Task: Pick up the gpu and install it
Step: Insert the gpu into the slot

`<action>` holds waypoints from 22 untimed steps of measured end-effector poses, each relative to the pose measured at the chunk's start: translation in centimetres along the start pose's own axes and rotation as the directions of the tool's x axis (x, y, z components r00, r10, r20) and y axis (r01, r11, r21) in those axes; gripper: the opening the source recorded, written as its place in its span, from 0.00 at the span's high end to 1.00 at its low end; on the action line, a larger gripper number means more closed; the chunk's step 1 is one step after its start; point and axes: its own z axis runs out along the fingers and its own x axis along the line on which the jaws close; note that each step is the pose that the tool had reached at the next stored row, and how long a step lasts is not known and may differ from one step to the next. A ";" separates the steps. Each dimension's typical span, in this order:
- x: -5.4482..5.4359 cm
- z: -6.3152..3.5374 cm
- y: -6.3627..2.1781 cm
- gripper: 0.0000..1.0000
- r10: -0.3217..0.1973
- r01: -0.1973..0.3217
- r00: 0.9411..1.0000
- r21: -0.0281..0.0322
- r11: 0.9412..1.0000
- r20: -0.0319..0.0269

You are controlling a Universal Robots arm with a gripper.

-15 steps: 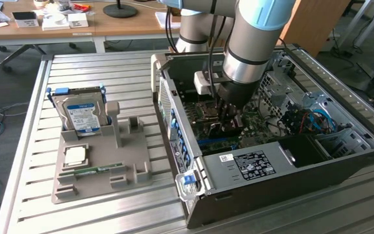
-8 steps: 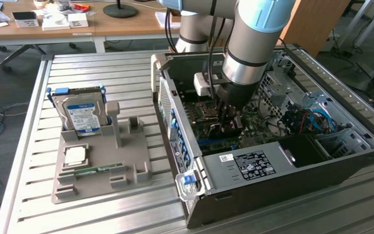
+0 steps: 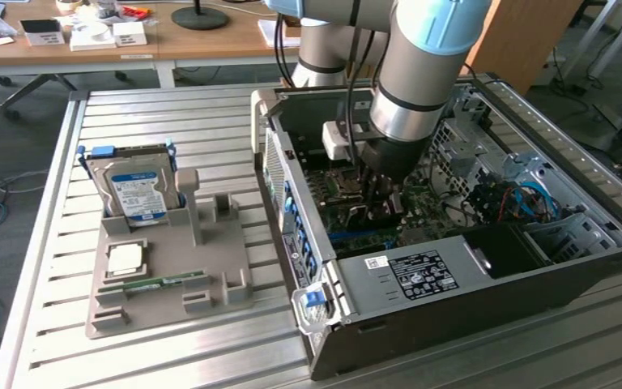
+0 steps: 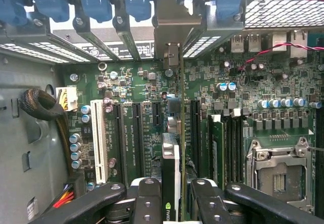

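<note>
We see gpu (image 4: 171,153) edge-on, near end cut off. Gripper (image 4: 174,188) clamped on gpu: card between fingers (image 4: 147,198), reaching past fingertips over motherboard (image 4: 126,97). Slot seating: we cannot tell.

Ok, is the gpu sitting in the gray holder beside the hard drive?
No, the gripper holds the gpu edge-on inside the computer case.

You see the gpu (image 4: 171,163) edge-on between the fingers (image 4: 148,198) of the gripper (image 4: 172,198), so its fan face is hidden and its near end is cut off at the frame edge. Card body covers the slot under it on the board (image 4: 131,79); can't tell if it's seated. Finger bases are cropped too. Exterior view: the arm (image 3: 419,81) hides what's beneath it; sticker (image 3: 424,274) print beside the gripper is unreadable.
</note>
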 end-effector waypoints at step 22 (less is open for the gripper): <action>0.0 0.58 0.15 0.73 -0.007 0.007 1.000 0.000 1.000 0.003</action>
